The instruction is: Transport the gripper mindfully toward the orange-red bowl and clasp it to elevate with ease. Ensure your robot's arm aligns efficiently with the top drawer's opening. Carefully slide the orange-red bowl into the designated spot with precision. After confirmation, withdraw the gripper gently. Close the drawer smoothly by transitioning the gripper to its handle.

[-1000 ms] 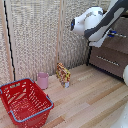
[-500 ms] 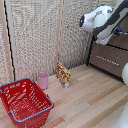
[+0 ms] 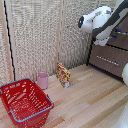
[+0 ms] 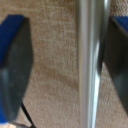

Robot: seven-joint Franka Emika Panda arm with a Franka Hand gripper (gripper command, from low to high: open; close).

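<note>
While my arm reaches in from the exterior view's upper right, its thick white joints sit high in front of the dark brown drawer unit at the far right of the scene. The top drawer is mostly covered by my own bulk there; only a strip of its brown front shows, and I cannot tell from this view how far it stands out. Below it the lower drawer shows its flat front with a slim silver bar.

My claw shows at the top drawer in the exterior view. In the wrist view its two dark fingers stand wide apart, one at each side of the picture, nothing between the pads touching them. So the claw is open and empty. Between the fingers runs a slim silver bar, the handle, lying closer to one finger than the other, against a brown grainy face. Whether either finger touches the bar I cannot tell; the picture is blurred.

The orange-red bowl shows in neither view.

On the pale wooden surface, at the exterior view's left and near, stands a red mesh basket. Just beyond it a pink cup stands upright. To the cup's right, near but apart, a small yellow and red packet stands before the woven screen wall.
</note>
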